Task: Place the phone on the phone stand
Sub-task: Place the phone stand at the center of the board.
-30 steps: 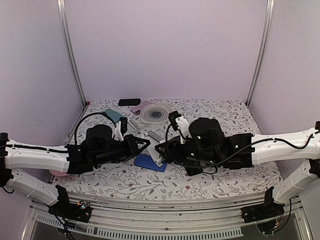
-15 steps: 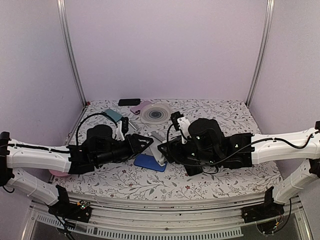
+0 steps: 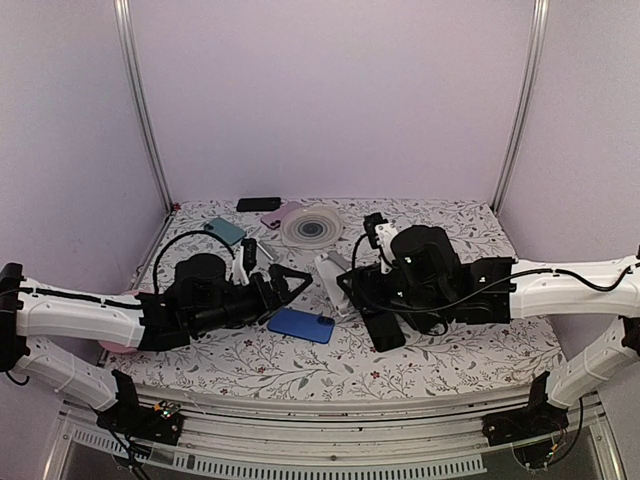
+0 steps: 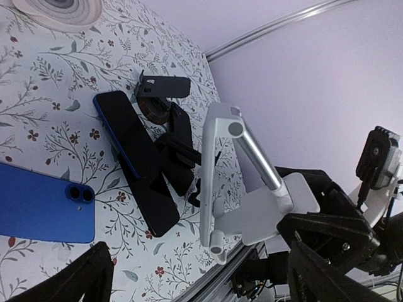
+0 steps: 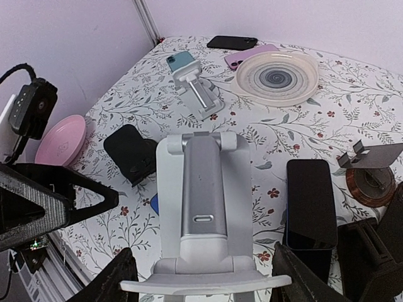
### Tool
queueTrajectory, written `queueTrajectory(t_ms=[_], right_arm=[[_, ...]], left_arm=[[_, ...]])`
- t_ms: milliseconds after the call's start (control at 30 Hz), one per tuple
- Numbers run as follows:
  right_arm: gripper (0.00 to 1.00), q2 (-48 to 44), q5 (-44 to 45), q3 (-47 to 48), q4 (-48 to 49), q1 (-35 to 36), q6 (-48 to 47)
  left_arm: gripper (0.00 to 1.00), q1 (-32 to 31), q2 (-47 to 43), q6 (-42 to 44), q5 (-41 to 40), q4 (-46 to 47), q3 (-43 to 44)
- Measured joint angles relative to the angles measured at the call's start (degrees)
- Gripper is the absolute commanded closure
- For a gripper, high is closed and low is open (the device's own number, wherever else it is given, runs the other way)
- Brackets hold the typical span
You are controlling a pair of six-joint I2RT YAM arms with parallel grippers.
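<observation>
Stand, pinched by your right gripper, can tip if your wide-open, empty left gripper bumps it.

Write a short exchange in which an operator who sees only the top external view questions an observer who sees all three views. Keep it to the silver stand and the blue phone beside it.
Operator: Is the silver stand gripped, or just sitting near the arm?
Observer: It is gripped. The right wrist view shows the right gripper clamping the stand's base from both sides, and there is no phone on the stand.
Operator: Which way up is the blue phone?
Observer: It is face down. The left wrist view shows its two camera lenses pointing up from the tablecloth.
</observation>
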Motion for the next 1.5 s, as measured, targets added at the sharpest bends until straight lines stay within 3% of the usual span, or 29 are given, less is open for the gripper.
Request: queueTrajectory(t_ms=[333, 667, 1033, 1500], right_arm=[[0.64, -5.0, 0.5, -5.3, -2.5, -8.6, -0.1], [0.64, -12.2, 0.4, -13.2, -5.9, -25.9, -2.4], [0.65, -9.5, -3.2, -15.6, -7.4, -42.6, -6.3], [0.60, 0.8, -5.0, -15.8, -6.8, -46.3, -8.9]], left_arm=[[0.03, 0.0, -2.0, 0.0, -1.6, -0.2, -3.3], [0.03, 0.0, -5.2, 0.0, -3.7, -0.5, -4.3], [0.03, 0.0, -5.2, 0.0, -4.1, -1.2, -4.5], [0.03, 0.0, -5.4, 0.1, -4.2, -1.6, -4.6]])
